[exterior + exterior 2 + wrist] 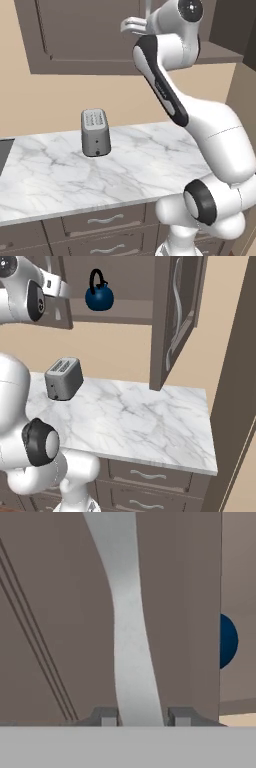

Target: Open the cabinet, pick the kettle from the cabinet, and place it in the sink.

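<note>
A white marble counter (150, 421) is running along the tan wall, above grey-brown drawers (150, 476) with short curved handles. A grey toaster (63, 377) is sitting directly on it, toward the back, with its two slots facing up and bare marble lying all around it. Higher up, the shelf of the cabinet (125, 308) is carrying a small dark-blue kettle (99, 297), which is standing upright on it with its black handle arching overhead.

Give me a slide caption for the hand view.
End effector straddling the cabinet door's silver handle, with the blue kettle peeking past the door edge.
</note>
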Available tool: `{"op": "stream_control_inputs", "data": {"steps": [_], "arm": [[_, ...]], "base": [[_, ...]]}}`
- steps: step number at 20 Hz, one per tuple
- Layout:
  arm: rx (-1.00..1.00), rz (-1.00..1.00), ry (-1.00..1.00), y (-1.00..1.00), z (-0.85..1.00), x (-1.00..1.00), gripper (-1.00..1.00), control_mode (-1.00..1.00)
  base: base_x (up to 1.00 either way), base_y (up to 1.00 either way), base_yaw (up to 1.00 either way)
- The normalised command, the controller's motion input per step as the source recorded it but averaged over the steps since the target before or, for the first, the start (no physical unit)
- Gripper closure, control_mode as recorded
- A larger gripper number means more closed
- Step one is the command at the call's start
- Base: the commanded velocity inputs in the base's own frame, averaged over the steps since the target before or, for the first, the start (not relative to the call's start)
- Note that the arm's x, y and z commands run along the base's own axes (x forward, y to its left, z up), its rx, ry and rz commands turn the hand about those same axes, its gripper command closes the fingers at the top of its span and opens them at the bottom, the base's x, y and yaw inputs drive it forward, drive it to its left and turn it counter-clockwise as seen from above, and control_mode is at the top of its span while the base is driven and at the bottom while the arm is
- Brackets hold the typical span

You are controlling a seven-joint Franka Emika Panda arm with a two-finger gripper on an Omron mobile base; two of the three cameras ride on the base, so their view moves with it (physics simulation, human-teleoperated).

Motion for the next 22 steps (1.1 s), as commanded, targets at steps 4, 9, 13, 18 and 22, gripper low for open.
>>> {"op": "stream_control_inputs", "data": {"steps": [4, 9, 13, 18, 22], "arm": [[-0.06, 0.00, 0.00, 0.16, 0.09, -0.53, 1.00, -1.00], [-0.03, 0.00, 0.00, 0.16, 0.07, -0.53, 1.00, -1.00], [-0.01, 0.00, 0.00, 0.17, 0.07, -0.54, 1.00, -1.00], [0.00, 0.00, 0.00, 0.18, 0.07, -0.54, 1.00, -1.00], [0.00, -0.01, 0.00, 0.25, 0.05, -0.50, 1.00, -1.00]], "base": [[0.00, 0.00, 0.00], [0.00, 0.00, 0.00], [0.00, 0.00, 0.00], [0.00, 0.00, 0.00], [0.00, 0.00, 0.00]]}}
